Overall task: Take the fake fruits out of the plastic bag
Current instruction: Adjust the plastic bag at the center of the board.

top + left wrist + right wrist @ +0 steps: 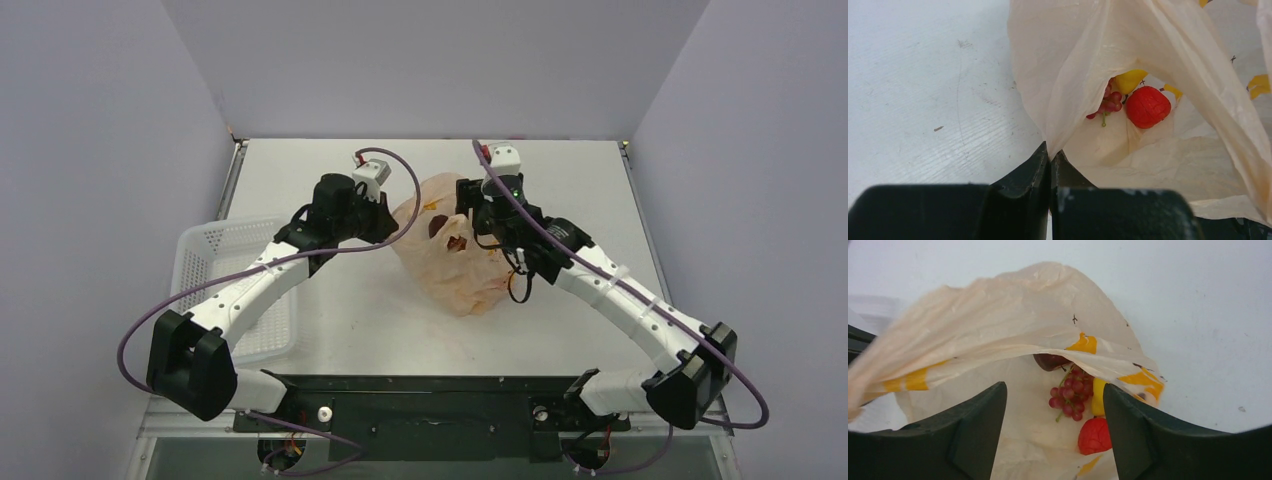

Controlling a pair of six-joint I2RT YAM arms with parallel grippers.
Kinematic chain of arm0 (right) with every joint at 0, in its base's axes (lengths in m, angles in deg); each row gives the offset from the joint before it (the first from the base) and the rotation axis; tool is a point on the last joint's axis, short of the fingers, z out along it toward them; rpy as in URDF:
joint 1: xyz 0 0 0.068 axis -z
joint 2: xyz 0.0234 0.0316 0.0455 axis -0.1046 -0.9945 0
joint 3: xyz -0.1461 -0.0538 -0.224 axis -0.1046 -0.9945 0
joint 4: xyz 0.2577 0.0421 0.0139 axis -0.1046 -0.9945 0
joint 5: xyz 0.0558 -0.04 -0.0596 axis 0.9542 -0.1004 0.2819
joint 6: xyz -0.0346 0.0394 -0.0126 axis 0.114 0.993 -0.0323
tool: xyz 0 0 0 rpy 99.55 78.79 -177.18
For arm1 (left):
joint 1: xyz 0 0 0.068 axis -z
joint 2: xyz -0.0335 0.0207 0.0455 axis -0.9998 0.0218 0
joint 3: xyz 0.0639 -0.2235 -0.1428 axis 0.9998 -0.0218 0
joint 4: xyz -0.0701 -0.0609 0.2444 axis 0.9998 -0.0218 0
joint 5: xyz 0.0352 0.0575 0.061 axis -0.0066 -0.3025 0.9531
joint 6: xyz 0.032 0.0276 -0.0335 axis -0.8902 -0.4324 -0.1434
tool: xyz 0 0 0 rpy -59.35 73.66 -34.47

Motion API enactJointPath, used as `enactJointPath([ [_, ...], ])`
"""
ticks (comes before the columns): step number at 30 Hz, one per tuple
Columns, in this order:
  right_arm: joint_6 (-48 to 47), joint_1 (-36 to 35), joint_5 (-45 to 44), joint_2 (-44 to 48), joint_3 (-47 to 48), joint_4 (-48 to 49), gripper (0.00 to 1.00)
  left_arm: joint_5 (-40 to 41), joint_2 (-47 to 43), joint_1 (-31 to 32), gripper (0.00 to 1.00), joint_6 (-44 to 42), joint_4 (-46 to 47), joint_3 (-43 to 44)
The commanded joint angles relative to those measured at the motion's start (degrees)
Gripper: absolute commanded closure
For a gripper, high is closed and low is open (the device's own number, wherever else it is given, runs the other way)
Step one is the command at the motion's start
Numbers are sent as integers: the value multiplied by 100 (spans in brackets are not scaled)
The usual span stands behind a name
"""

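plastic bag (pixel 452 272) holds fake fruits (pixel 1147 106) | left gripper (pixel 1050 156) pinching its edge | right gripper (pixel 1053 392) spread wide

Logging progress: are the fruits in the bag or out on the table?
Inside: the wrist views show the red fruit, berries and dark fruit within the mouth of the bag.

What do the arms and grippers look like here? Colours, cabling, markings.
Both the left arm and right arm have white links with black joint housings. A purple cable loops off each. The left gripper and right gripper have matte black wedge-shaped fingers. A green LED glows at the right wrist.
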Motion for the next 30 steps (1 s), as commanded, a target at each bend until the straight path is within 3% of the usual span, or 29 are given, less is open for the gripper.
enactJointPath([
  [1, 650, 9, -245, 727, 282, 160, 27, -346, -163, -102, 100, 137, 283, 259],
  [6, 935, -268, 100, 899, -41, 690, 24, -551, -154, -113, 100, 155, 339, 237],
  [11, 767, -512, 516, 1013, -781, 1353, 29, -572, -143, -114, 100, 158, 325, 249],
  [14, 842, -667, 957, 1020, -1525, 1874, 46, -540, -130, -114, 100, 160, 287, 263],
  [19, 1054, -1316, 430, 899, -3245, 3016, 60, -208, 97, -122, 96, 109, -167, 444],
  [22, 1420, -1529, 395, 668, -3782, 3417, 69, -339, 275, -123, 91, 103, -363, 598],
  [27, 1496, -2231, -60, 876, -3895, 3221, 74, -531, 340, -122, 86, 213, -273, 554],
  [30, 1506, -2282, -158, 1014, -3970, 3134, 75, -543, 346, -122, 84, 221, -301, 571],
])
